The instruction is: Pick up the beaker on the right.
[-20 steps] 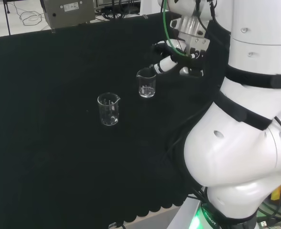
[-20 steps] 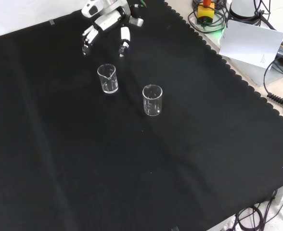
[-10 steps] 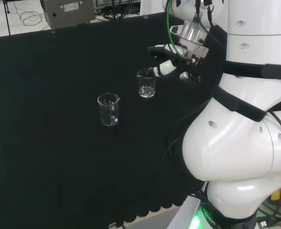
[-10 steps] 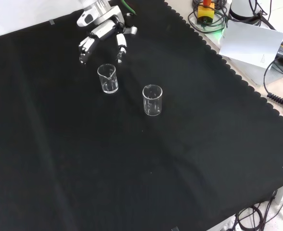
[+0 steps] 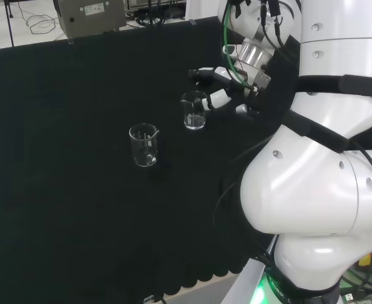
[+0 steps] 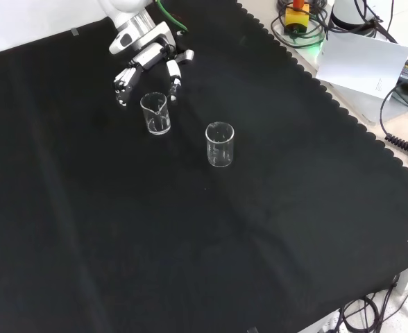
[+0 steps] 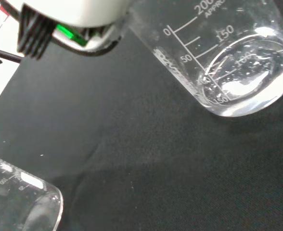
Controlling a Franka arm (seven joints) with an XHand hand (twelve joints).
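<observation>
Front view, starting at the near side: bare black cloth of the table [image 6: 211, 263] fills the lower half of the frame. A little above centre stands the nearer beaker [image 6: 219, 144], upright and seemingly empty. Up and to its left, in the upper-left quarter, stands the target beaker [image 6: 155, 113], also upright on the cloth, with the hand [image 6: 146, 59] right behind it at the top of the frame. In the head view this target [image 5: 193, 110] is the right-hand one of the two, upper centre of the frame, with the other beaker [image 5: 143, 145] down and to its left.

The fingers [image 6: 173, 75] are spread and only lightly curved, reaching down on either side of the rim. They hold nothing, and I see no contact with the glass yet.

The beaker's long axis is vertical, mouth up. Its small pouring spout seems to face left in the head view, away from the hand.

To do this well, I'd say the hand should come on until the wall sits deep between thumb and fingers, below the flared rim. Closing should be even from both sides, so the light glass isn't nudged over or skidded toward its neighbour. Then lift straight up, keeping it level.
</observation>
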